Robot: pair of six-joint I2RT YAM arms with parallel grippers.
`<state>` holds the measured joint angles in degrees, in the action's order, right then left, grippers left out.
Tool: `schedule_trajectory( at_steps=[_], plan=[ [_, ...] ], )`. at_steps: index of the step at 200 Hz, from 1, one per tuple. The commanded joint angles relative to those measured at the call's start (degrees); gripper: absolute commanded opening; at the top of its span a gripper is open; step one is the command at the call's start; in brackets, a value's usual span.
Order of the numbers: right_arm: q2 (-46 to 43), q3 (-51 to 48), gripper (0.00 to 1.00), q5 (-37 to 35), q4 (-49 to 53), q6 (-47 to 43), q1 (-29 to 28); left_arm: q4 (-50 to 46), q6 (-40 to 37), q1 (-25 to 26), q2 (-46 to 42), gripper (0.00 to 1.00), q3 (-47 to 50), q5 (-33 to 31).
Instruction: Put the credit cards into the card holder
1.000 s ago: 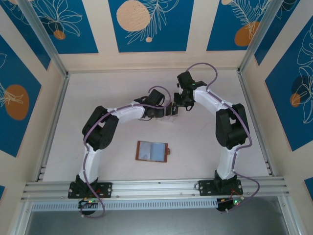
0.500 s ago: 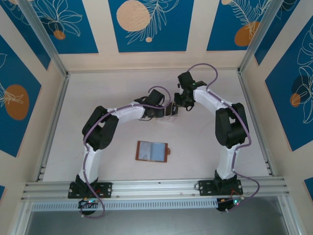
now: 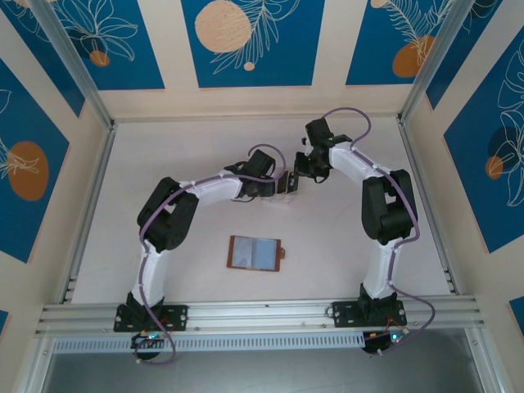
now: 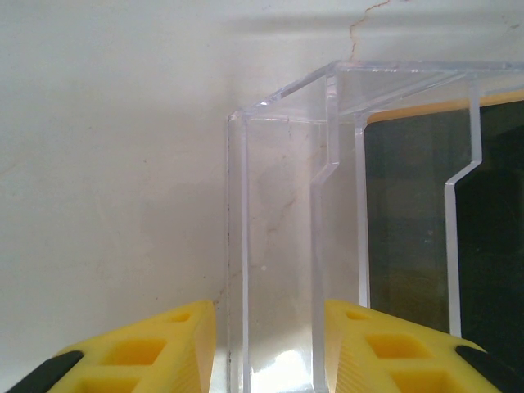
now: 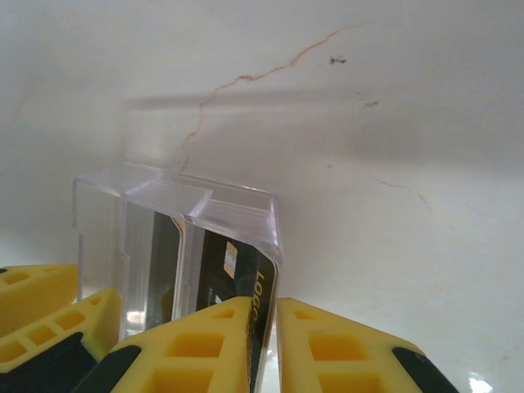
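So both arms are meeting at the far middle of the tabletop [image 3: 188, 147], right around the clear stand [image 4: 278, 229]. The left gripper [image 4: 268, 327] is clamped on one end of that stand. Its yellow fingers [image 4: 147, 352] sit on either side of the end compartment, tight against the clear walls. That end slot has no card in it. In the next slot over you can see the credit cards [image 4: 417, 246]: a dark one facing the left wrist camera, with a pale yellow edge peeking out along its top.

The right gripper [image 5: 264, 315] is at the other end of the stand, closed down on the dark card [image 5: 266, 286] with pale lettering on it. The card's edge is pinched between the two yellow pads [image 5: 196, 344], and it sits in the stand's outermost slot.

The card holder [image 3: 255, 252] is well apart from all this. It lies open and flat nearer the arm bases, roughly between them, brown border showing with the grey-blue inside facing up and its tab sticking out to the right. Can't see any card in it from above.
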<state>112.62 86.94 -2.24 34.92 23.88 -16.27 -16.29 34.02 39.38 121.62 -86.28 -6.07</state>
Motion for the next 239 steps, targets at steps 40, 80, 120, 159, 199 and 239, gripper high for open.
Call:
schedule_trajectory(
  at_steps=[40,80,120,159,199,239],
  plan=[
    [0.0,-1.4,0.15,8.7,-3.5,2.8,2.9,-4.5,-0.2,-0.7,2.4,0.38,2.7,-1.5],
    [0.5,-1.4,0.15,10.4,-4.1,3.2,3.5,-4.6,-0.3,-0.8,2.4,0.37,2.8,-1.3],
    [1.1,-1.4,0.15,11.1,-4.2,3.4,3.9,-4.6,-0.3,-0.7,2.4,0.37,2.8,-1.3],
    [1.8,-1.0,0.15,9.8,-3.4,3.4,4.0,-4.6,-0.3,-0.8,2.4,0.37,2.8,-1.2],
    [1.8,-1.1,0.16,9.7,-3.7,3.6,4.1,-4.5,-0.2,-0.7,2.5,0.37,2.8,-1.2],
    [2.6,-0.9,0.18,10.0,-3.7,3.8,4.5,-4.5,-0.1,-0.8,2.6,0.37,2.9,-1.2]
  ],
)
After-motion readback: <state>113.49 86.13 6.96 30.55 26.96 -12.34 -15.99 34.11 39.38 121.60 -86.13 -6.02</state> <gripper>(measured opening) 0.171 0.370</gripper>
